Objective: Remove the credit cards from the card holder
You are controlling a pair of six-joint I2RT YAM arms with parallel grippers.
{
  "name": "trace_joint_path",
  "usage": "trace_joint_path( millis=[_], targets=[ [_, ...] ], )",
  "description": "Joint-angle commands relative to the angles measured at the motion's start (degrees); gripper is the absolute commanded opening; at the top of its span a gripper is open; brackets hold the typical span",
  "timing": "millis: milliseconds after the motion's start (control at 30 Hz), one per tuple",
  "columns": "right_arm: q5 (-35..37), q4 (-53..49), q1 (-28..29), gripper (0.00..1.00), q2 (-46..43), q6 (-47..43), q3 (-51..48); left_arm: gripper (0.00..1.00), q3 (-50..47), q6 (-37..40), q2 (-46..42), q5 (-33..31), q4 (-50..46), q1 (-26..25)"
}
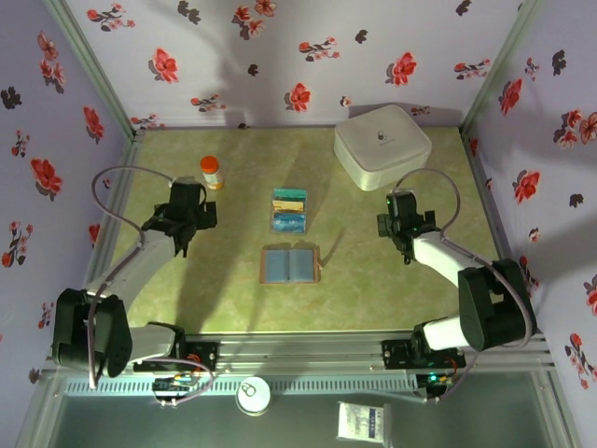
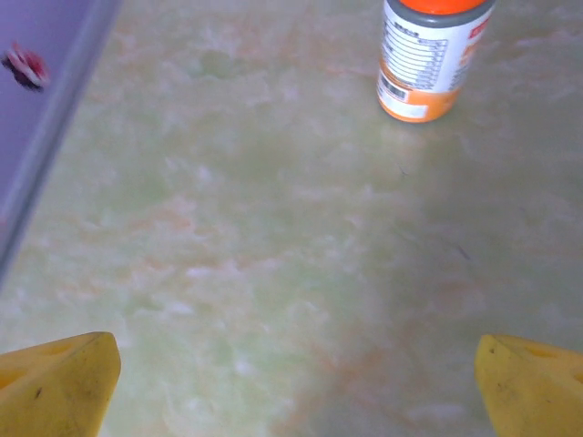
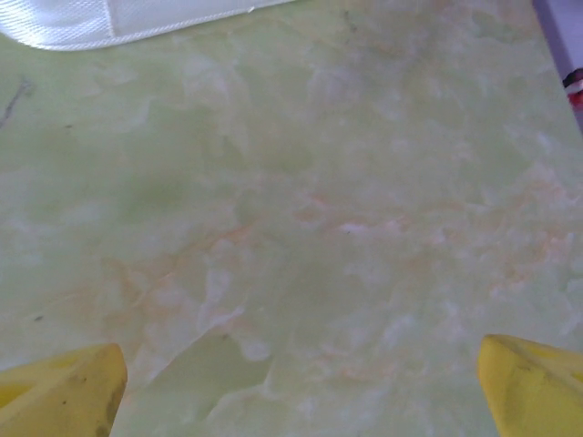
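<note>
Left arm (image 1: 140, 263), right arm (image 1: 446, 258): jaws wide.

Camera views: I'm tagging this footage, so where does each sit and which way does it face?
Top external: above and behind the arms, looking down at the green marbled table, open brown card holder and both arms.
Left wrist: on the left arm, facing table and orange-capped bottle; yellow fingertips of the open left claw show.
Right wrist: on the right arm, facing table and white rounded box; open right claw shows.
Shared: top and left wrist both see the bottle.
</note>
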Motion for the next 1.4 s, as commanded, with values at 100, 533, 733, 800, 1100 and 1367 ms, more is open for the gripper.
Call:
trace_joint_path(
  millis=[100,533,733,800,1100,1367],
  targets=[
    [-4.94,25.34,-5.76,0.99,-0.50,-2.59,-6.35,1.00,-9.38,8.65,2.10,-1.20,23.21,5.89],
    [-18.49,49.93,-12.25,0.99,9.06,2.24,-14.01,1.00,-18.94,10.94,11.47,20.61,55.68,15.08],
    [-17.79,50.30,-12.48,0.99,9.53,2.94,-14.19,1.00,-20.92,10.67,15.85,21.49,62.88,15.58],
    [-16.85,49.74,-12.59,0.99,9.42,3.22,-13.98,1.00,-20.95,10.75,15.92,21.21,62.62,15.69],
    [-16.53,49.68,-12.61,0.99,9.33,3.33,-13.90,1.00,-23.67,13.29,15.69,17.41,67.93,12.69],
    [-16.63,49.36,-12.61,0.99,9.70,3.33,-13.64,1.00,-22.90,12.94,15.79,17.61,66.51,12.96]
  ],
)
